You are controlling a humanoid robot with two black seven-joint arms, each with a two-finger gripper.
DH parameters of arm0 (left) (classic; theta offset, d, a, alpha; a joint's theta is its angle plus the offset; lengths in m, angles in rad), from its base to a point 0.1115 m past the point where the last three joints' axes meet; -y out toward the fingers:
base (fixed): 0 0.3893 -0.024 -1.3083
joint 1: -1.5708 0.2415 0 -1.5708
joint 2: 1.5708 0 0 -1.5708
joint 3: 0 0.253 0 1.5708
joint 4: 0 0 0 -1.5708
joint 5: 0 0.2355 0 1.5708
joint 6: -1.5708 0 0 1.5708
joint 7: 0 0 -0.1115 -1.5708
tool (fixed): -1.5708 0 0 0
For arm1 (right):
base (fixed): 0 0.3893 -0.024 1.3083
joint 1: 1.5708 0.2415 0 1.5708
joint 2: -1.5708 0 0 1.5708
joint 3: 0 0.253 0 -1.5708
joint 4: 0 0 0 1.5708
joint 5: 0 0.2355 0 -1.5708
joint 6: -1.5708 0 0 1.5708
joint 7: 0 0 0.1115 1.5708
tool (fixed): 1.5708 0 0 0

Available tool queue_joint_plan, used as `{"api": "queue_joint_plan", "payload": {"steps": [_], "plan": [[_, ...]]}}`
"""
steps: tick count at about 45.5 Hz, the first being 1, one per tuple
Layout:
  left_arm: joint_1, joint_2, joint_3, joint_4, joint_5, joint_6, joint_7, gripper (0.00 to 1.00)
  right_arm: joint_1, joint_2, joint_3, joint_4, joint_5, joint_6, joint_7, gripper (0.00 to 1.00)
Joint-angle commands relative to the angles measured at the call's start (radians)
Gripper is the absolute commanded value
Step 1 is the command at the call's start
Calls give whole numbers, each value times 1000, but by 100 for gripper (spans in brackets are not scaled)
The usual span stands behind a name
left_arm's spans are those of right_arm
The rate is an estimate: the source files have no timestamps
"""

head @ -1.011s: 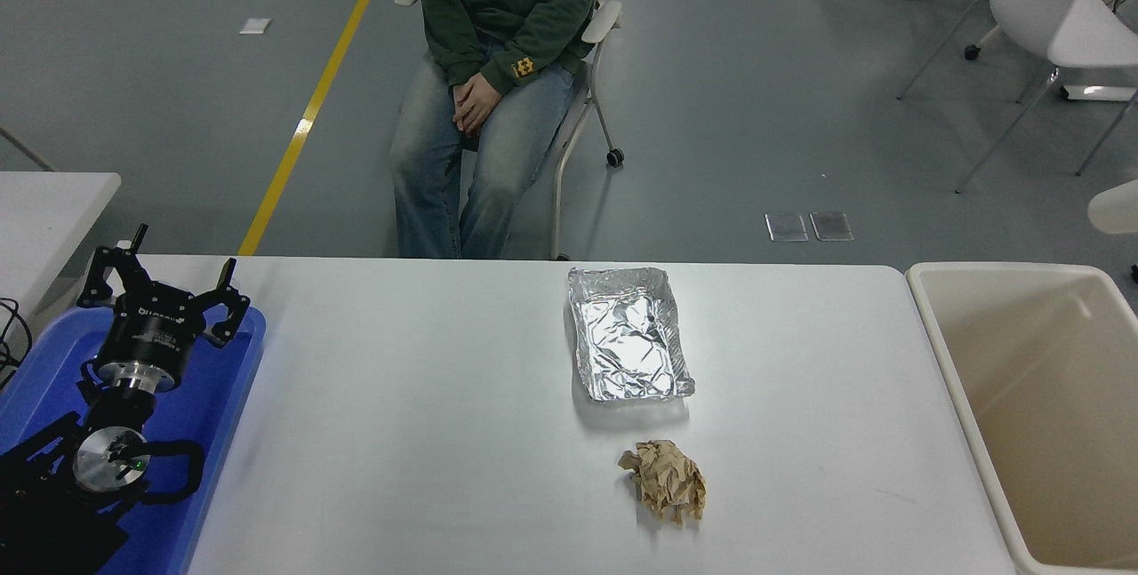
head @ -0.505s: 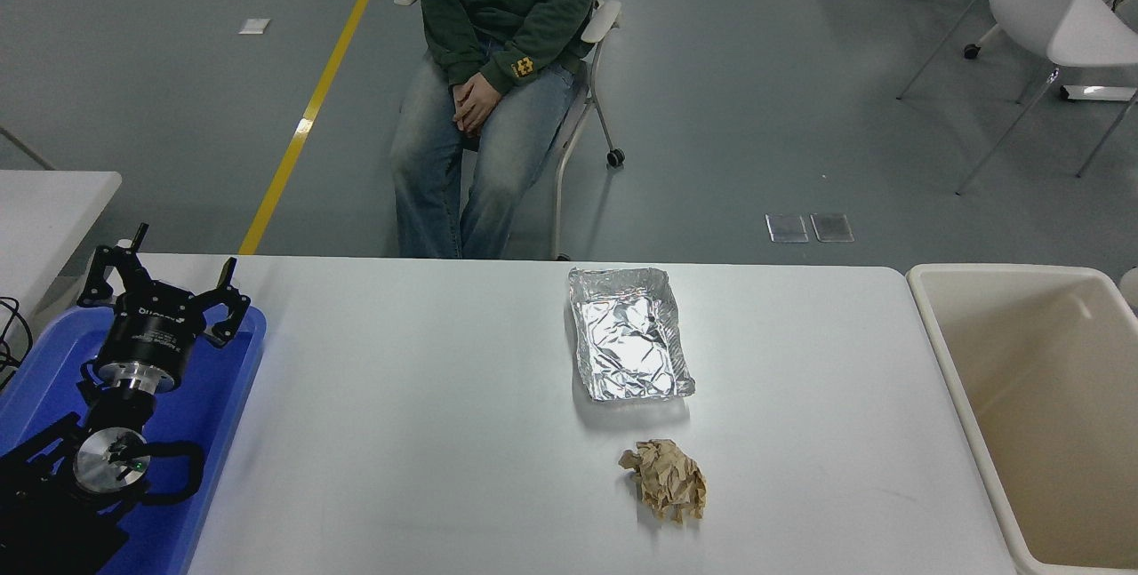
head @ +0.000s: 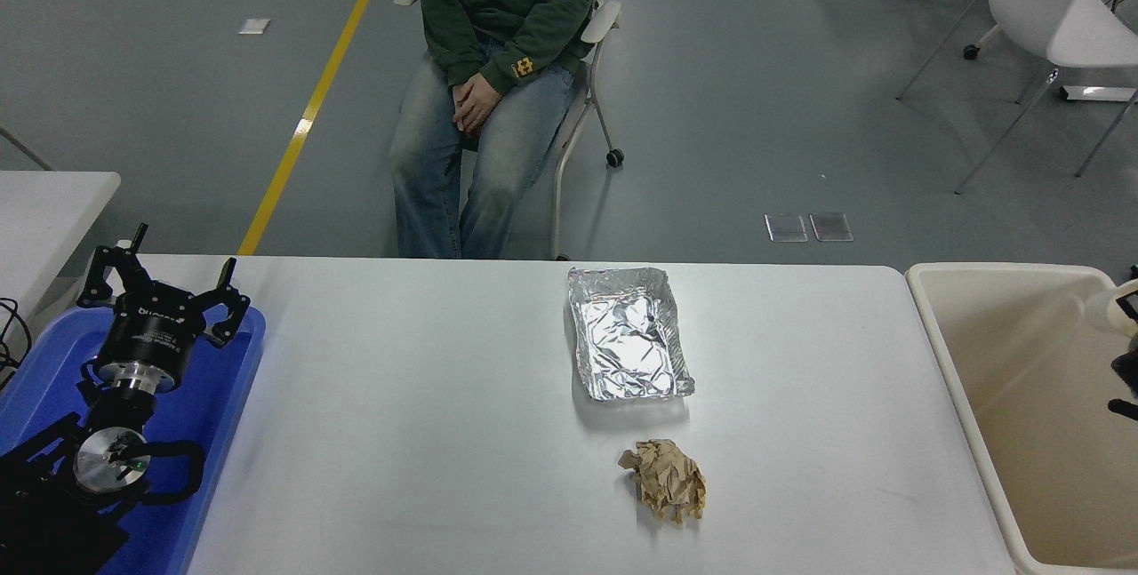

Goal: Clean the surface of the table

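The table surface (head: 427, 433) is carrying two leftovers, a crumpled brown paper ball (head: 665, 491) near the front edge and a foil tray (head: 629, 332) just behind it, long axis running away from the camera. The right gripper (head: 1124, 375) is only peeking in at the right edge above the beige bin (head: 1022, 486), its opening impossible to tell, and both items are lying to its left, the paper ball probably nearer. The left gripper (head: 164, 282) is sitting spread wide over the blue tray (head: 227, 415), well apart from them.
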Motion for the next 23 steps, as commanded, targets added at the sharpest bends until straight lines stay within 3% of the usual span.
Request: {"api": "queue_joint_plan", "payload": {"steps": [1,22,23], "plan": [[0,0,0,0,-1,0,0,100,-3,27,1,3,61,-26,0,0],[0,0,0,0,-1,0,0,100,-8,42,-2,11,87,-26,-3,0],[0,0,0,0,-1,0,0,100,-8,42,-2,11,87,-26,-3,6]]}}
